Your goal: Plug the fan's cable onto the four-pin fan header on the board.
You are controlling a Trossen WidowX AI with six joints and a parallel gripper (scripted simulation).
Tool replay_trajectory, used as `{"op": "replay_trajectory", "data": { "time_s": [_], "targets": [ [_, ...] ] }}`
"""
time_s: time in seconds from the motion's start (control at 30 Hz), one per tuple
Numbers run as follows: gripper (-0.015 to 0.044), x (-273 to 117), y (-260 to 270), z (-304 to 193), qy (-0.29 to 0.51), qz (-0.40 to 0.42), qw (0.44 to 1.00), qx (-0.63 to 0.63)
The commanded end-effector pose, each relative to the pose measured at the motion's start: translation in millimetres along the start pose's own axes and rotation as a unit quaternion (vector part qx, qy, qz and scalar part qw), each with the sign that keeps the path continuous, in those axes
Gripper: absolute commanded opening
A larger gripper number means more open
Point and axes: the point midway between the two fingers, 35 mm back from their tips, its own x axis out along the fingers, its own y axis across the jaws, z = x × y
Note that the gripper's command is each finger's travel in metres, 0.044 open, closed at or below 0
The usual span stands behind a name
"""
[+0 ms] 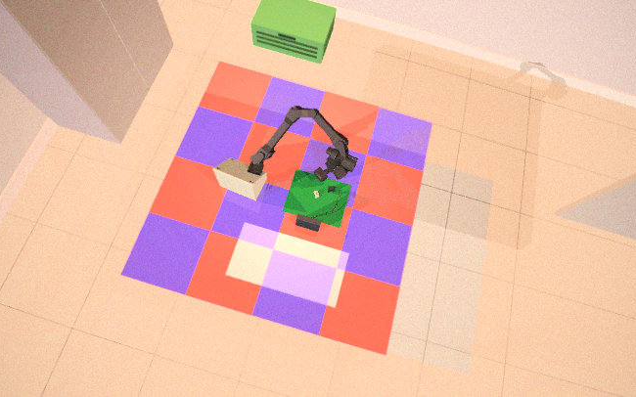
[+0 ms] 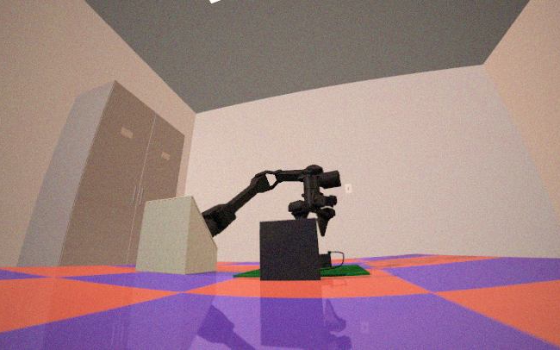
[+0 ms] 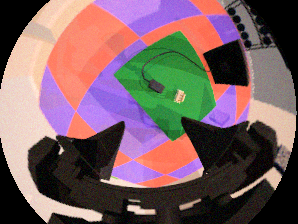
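Note:
The green board lies flat on the checkered mat. The fan's black plug is on the board, beside the small cream four-pin header and apart from it. Its thin black cable loops over the board towards the dark box. My gripper is open and empty, with its fingers wide apart. It hangs above the board's edge, off the plug and the header. In the exterior view the dark box hides part of it.
The dark box stands by the board's edge. A cream box stands at the arm's base. A green cabinet is beyond the mat, and a tall wardrobe stands to the left.

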Motion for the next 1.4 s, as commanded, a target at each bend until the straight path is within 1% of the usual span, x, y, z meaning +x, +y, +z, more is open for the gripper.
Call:
{"op": "replay_trajectory", "data": {
  "time_s": [0.0, 0.1, 0.2, 0.27, 0.83, 0.9, 0.97, 1.17, 1.23, 1.37],
  "targets": [
    [0.044, -26, -14, 25, 0.001, 0.003, 0.978, -0.21],
    [0.044, -39, -20, 35, 0.001, 0.012, 0.948, -0.318],
    [0.044, -53, -27, 44, -0.002, 0.021, 0.906, -0.423],
    [0.044, -59, -30, 47, -0.004, 0.025, 0.884, -0.466],
    [0.044, -60, -31, 48, -0.005, 0.026, 0.881, -0.472],
    [0.044, -53, -30, 49, -0.005, 0.025, 0.881, -0.472],
    [0.044, -37, -29, 50, -0.005, 0.025, 0.881, -0.472],
    [0.044, 31, -25, 47, -0.005, 0.027, 0.881, -0.472],
    [0.044, 40, -25, 46, -0.005, 0.028, 0.881, -0.472],
    [0.044, 40, -25, 46, -0.005, 0.028, 0.881, -0.472]
  ]
}}
